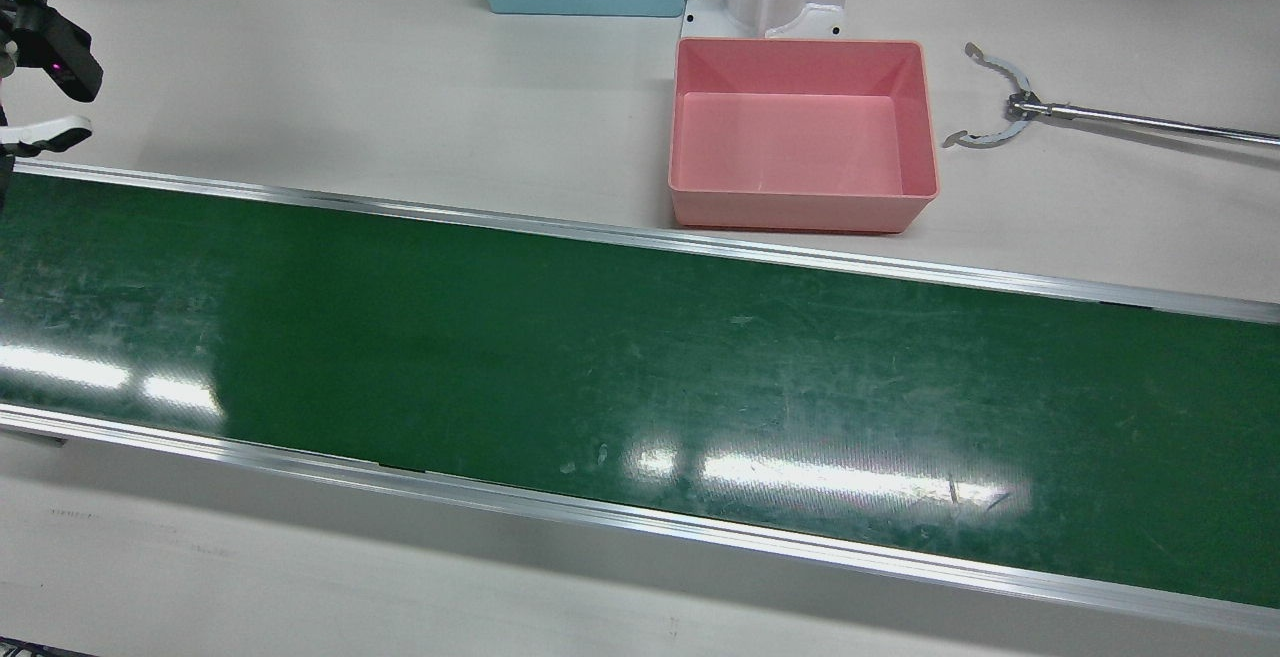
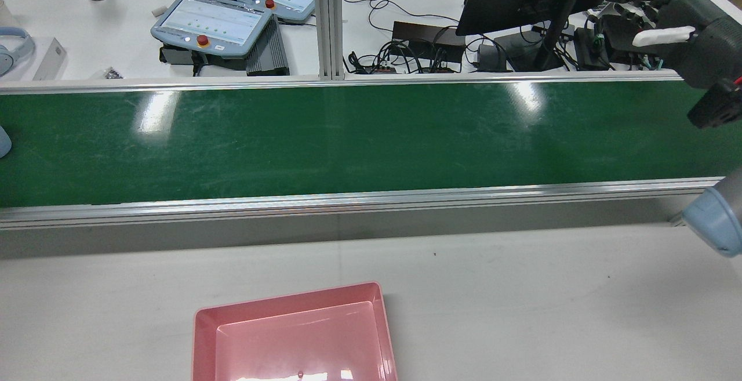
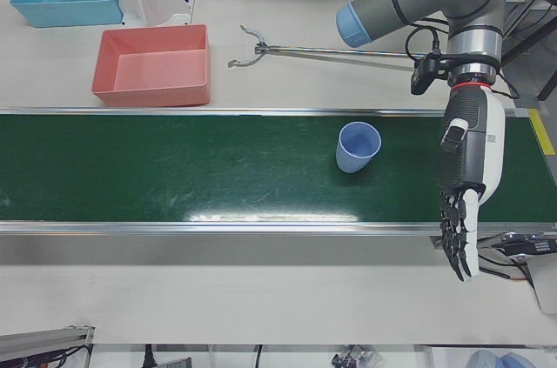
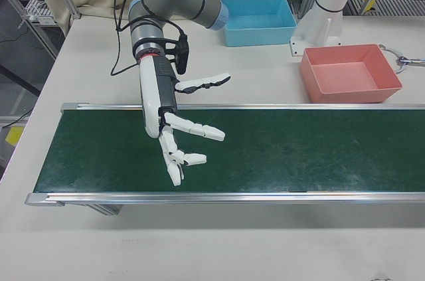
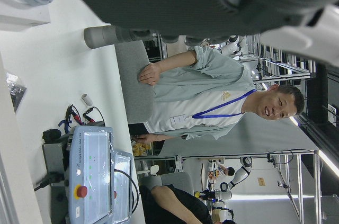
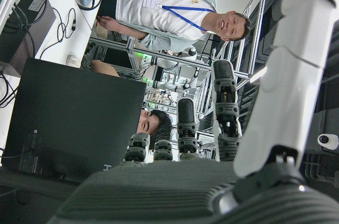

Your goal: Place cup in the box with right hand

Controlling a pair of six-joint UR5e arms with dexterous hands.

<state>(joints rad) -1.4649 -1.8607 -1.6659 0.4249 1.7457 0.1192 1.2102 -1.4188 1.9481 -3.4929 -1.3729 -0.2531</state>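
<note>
Right hand point(image 4: 176, 138) hangs above the green conveyor belt point(image 4: 265, 148) with fingers spread wide, holding and touching nothing. Left hand point(image 3: 466, 203) points nearly level out past the belt's near rail, fingers extended and apart, also empty. Only the left-front view shows the whole blue cup point(image 3: 358, 147), upright on the belt, near the left hand and well apart from the pink box point(image 3: 155, 66), which sits empty on the white table point(image 3: 261, 298) beside the belt. A metal reaching tool point(image 1: 1010, 107) lies just beside the pink box, and a blue box point(image 4: 259, 20) stands farther back. Both hand views show a person point(image 5: 212, 97) standing behind the station; the right hand view adds a dark monitor point(image 6: 69, 118).
</note>
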